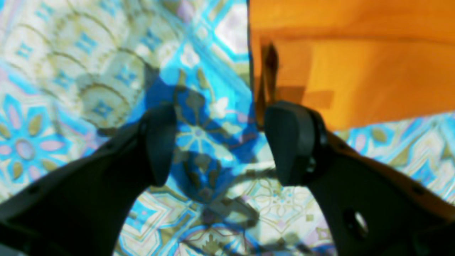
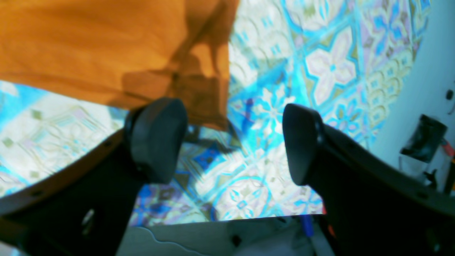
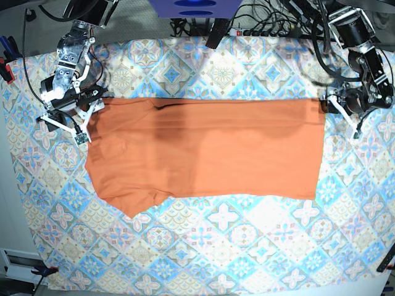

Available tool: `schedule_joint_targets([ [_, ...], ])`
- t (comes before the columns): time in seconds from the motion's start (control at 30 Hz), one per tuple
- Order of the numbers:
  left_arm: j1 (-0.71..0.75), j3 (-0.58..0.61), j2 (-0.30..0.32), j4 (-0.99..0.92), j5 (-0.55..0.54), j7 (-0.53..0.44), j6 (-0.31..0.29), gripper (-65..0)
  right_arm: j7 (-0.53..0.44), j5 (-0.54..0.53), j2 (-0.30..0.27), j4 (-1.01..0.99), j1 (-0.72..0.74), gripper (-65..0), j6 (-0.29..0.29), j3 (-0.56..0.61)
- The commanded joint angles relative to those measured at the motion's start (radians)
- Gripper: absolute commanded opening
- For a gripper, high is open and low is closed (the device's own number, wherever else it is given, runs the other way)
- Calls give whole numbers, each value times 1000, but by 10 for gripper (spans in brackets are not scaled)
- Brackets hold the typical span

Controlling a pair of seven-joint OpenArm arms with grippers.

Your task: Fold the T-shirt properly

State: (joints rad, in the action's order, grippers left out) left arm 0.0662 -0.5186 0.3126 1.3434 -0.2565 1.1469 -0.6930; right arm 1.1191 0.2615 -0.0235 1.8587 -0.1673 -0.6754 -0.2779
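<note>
The orange T-shirt [image 3: 203, 148] lies flat across the patterned tablecloth [image 3: 234, 246], folded into a long band, with one sleeve sticking out at the front left. My left gripper [image 1: 225, 142] is open just off the shirt's corner [image 1: 320, 71]; only tablecloth shows between its fingers. In the base view this gripper [image 3: 336, 106] sits at the shirt's back right corner. My right gripper [image 2: 229, 142] is open too, with a corner of the shirt [image 2: 106, 53] above its left finger [image 2: 158, 138] and nothing in its grasp. It [image 3: 88, 114] hovers at the shirt's back left corner.
My blue base is at the table's back edge. The tablecloth's near edge [image 2: 213, 218] shows under the right gripper, with floor clutter below it. A dark object [image 2: 423, 138] stands by the wall at the right.
</note>
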Motion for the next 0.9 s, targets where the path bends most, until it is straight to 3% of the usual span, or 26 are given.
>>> schedule_joint_targets([
  [0.0, -9, 27, 15, 15, -11, -31, -5, -234, -10, -8, 1, 17, 13, -212, -10, -14],
  [0.27, -12, 54, -5, 15, -11, -37, -5, -234, -10, -9, 40, 6, 39, -212, -23, -99],
  [0.47, -13, 56, -3, 15, -10, -37, -5, -234, -10, -9, 43, -120, 108, -211, -23, -162],
  [0.87, -13, 54, -3, 15, -4, -37, -5, -234, 14, -11, 44, -213, 145, -210, -23, -168],
])
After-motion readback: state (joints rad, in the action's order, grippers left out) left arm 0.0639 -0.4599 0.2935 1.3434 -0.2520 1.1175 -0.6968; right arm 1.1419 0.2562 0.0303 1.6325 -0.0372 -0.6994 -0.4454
